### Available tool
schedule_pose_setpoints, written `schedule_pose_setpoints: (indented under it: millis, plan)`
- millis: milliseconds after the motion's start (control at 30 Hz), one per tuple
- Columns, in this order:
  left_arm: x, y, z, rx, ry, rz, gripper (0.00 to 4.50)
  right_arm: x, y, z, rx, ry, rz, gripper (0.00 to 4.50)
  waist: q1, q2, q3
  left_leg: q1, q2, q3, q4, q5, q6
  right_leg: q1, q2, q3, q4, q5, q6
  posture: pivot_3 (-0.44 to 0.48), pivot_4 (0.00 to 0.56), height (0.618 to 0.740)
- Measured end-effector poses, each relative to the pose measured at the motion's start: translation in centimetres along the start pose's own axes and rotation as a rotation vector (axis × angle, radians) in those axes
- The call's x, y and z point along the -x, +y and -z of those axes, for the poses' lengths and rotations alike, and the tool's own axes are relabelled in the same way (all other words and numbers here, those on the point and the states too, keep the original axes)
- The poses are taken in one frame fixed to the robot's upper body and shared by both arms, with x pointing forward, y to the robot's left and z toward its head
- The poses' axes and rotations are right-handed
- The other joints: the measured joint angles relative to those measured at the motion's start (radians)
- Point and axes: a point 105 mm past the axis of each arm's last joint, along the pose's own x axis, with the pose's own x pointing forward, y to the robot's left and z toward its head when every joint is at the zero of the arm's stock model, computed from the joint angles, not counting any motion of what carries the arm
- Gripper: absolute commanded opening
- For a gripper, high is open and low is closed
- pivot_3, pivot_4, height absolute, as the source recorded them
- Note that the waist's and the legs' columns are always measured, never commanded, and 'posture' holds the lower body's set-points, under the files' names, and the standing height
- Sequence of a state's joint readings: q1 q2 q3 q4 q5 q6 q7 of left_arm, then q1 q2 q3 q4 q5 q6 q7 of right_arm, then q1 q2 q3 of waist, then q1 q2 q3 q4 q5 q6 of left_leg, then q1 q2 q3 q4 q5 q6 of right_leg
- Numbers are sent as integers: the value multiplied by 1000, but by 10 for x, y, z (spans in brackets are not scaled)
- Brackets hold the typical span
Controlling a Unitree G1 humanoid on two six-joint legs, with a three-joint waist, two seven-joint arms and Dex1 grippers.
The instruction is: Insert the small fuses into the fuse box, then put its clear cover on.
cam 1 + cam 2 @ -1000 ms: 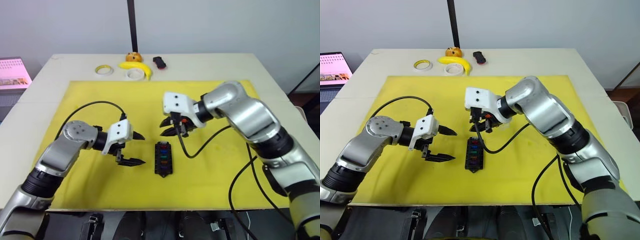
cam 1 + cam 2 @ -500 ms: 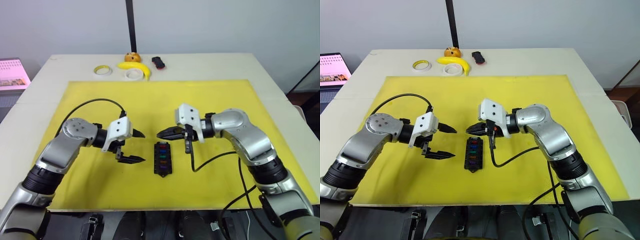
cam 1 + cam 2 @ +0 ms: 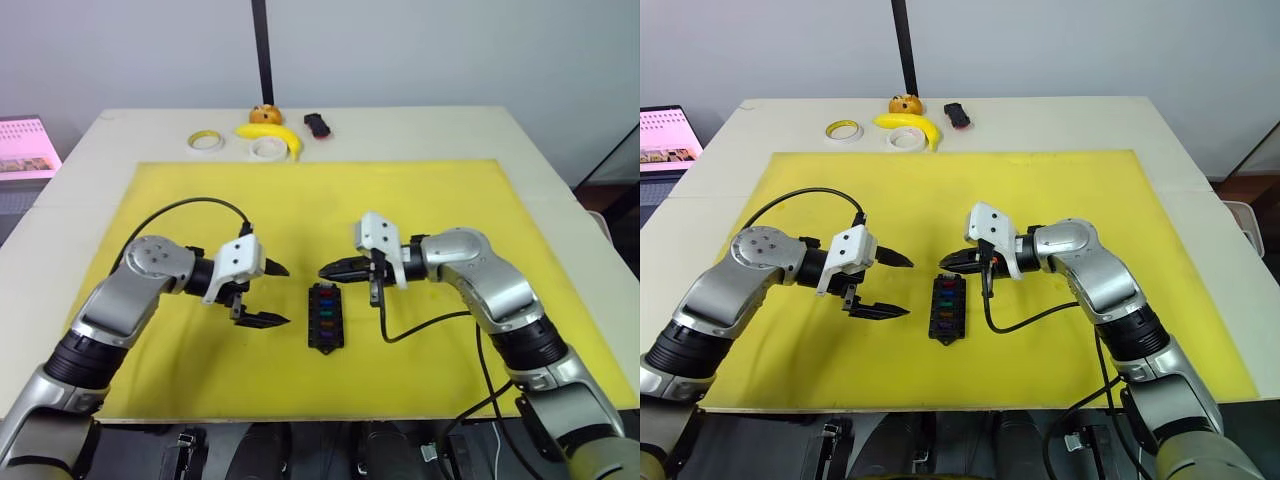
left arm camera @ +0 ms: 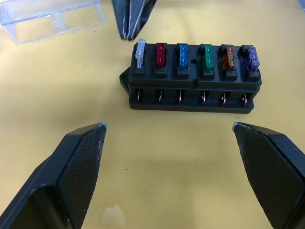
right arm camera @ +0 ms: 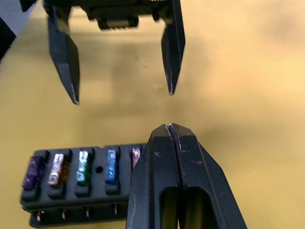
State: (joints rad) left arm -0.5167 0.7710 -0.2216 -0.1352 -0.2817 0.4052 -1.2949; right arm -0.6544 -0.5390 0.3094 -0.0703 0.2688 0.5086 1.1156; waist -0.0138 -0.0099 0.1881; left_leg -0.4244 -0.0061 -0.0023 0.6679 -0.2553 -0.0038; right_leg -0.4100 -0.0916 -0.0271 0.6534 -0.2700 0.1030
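The black fuse box [image 3: 326, 317] lies on the yellow mat [image 3: 450, 200], lengthwise toward me. Six small fuses [image 4: 206, 56] stand in its slots: clear, red, blue, green, orange, purple. My left gripper [image 3: 285, 296] is open just left of the box, level with it; the box [image 4: 190, 81] lies ahead of its two fingers [image 4: 81, 162]. My right gripper [image 3: 322, 271] is shut on nothing, its tip pointing left just past the box's far end. The clear cover [image 4: 52, 16] lies on the mat beyond the box, beside that tip.
Two tape rolls [image 3: 207, 141], a banana [image 3: 275, 135], an orange object [image 3: 265, 114] and a small black-red object [image 3: 318, 124] sit at the table's back edge. A laptop [image 3: 25, 145] stands off the left side. Black cables [image 3: 190, 208] loop over both arms.
My right arm has dropped its elbow and drawn back to the right; its shut gripper now points left at the box's far end. The left arm has hardly moved.
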Motion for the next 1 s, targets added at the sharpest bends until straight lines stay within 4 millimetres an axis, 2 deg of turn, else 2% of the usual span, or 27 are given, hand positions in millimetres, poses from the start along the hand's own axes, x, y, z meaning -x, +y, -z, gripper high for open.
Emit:
schedule_pose_setpoints:
  millis: [167, 367, 667, 767, 933, 1000]
  plan:
    - [0, 0, 0, 0, 1, -1, 4500, -8, 4, 8, 16, 24, -19, 19, 1, 0, 0, 0, 0, 0, 0, 0, 0, 0, 0, 0, 0, 0, 0, 0, 150, 740]
    - [0, 0, 0, -5, 6, -5, 4500, -13, 4, 13, 118, 64, -17, 19, 0, 0, 0, 2, 0, 0, 0, 0, 0, 2, 0, 0, 0, 0, 0, 0, 150, 740]
    - [0, 0, 0, -3, 5, -8, 4500, -11, 3, 10, 103, 66, -20, 19, 1, 0, 0, 4, 0, 0, 0, 0, 0, 4, 0, 0, 0, 0, 0, 0, 150, 740]
    - [-1, -4, -6, 42, -28, 22, 4500, -10, 4, 1, 74, 54, -28, 19, 0, 0, 0, 4, 0, 0, 0, 0, 0, 3, 0, 0, 0, 0, 0, 0, 150, 740]
    - [8, -9, -23, 79, -94, 33, 4500, 10, 6, -48, 162, -14, -14, 19, 1, 0, 0, 3, 0, 0, 0, 0, 0, 2, 0, 0, 0, 0, 0, 0, 150, 740]
    - [15, -10, -25, 86, -92, 21, 4500, 21, 5, -55, 208, 1, 6, 19, 1, 0, 0, 3, 0, 0, 0, 0, 0, 3, 0, 0, -1, 0, 0, 0, 150, 740]
